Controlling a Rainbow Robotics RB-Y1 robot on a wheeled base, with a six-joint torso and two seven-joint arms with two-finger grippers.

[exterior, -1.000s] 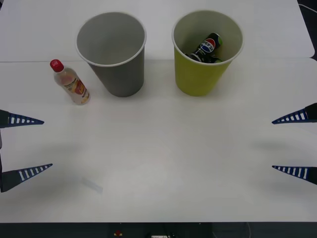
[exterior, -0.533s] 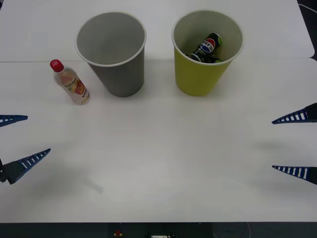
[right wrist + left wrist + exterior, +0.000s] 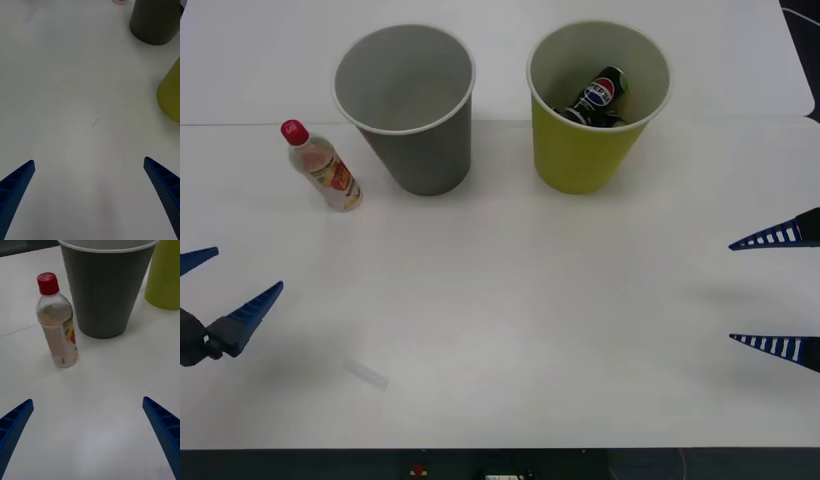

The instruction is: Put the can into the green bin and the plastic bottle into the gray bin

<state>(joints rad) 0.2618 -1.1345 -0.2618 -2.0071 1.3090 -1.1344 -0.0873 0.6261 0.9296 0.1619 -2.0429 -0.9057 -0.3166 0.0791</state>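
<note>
Ahead of the left gripper [image 3: 210, 282], whose ribbed blue fingers [image 3: 15, 423] look like matt plastic, stands the plastic bottle [image 3: 57, 323], clear and glossy, beside the gray bin [image 3: 105, 288], matt and paper-like, on the smooth white table [image 3: 510, 300]

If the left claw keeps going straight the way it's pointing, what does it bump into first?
Probably the plastic bottle, standing just ahead of the open left gripper, a little off centre. The gray bin stands behind it. Depth is hard to judge.
</note>
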